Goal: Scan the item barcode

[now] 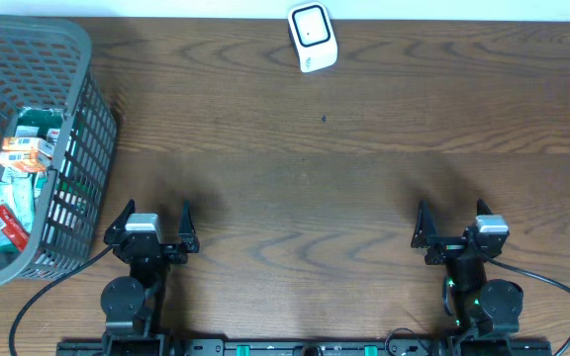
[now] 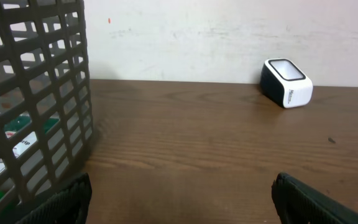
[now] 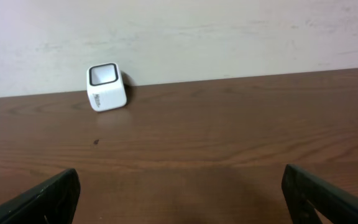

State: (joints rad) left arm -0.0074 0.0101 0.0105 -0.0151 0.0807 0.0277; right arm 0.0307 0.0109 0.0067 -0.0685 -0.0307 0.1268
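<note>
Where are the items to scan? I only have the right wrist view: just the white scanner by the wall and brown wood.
Observer: In a grey mesh basket at the left edge of the table, outside your view. Small packets lie inside it.
Operator: Which arm is nearer to it?
Observer: The left pincer. It is open and empty, just right of the basket's near corner.
</note>
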